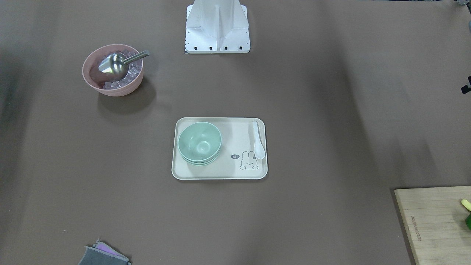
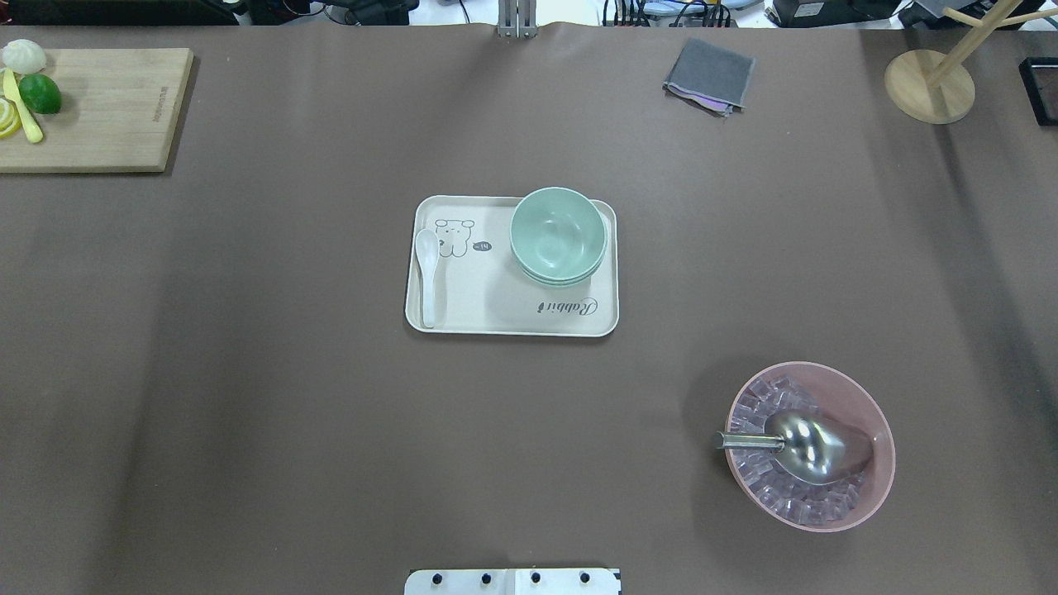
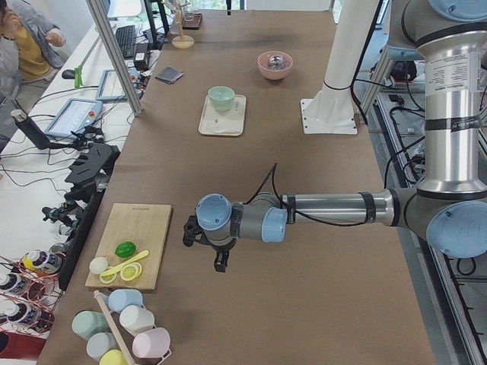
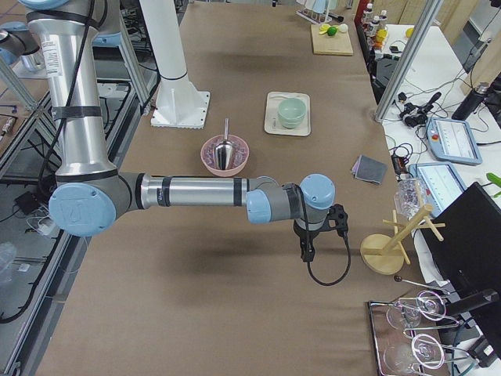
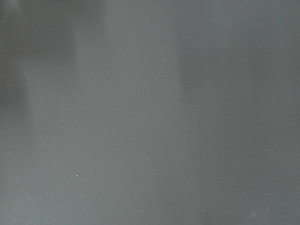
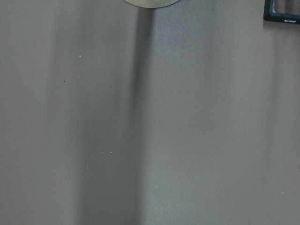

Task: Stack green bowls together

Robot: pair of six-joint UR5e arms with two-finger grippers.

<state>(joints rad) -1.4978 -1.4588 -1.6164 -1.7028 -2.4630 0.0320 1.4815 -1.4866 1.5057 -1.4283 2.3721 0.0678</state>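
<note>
Already the green bowls (image 1: 199, 141) sit nested in one stack on the tray (image 1: 220, 171) mid-counter (image 1: 331, 110), beside a spoon (image 1: 257, 141), left tool (image 3: 219, 262) and right tool (image 4: 306, 252) well apart from them, both open.

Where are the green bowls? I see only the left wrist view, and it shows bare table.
Observer: The bowls are nested in one stack on the tray.
Operator: Is anything else on the tray?
Observer: A white spoon lies along its opposite side, apart from the stack.
Operator: Where is my camera?
Observer: The left gripper hangs near the cutting board, far from the tray; it is open.
</note>
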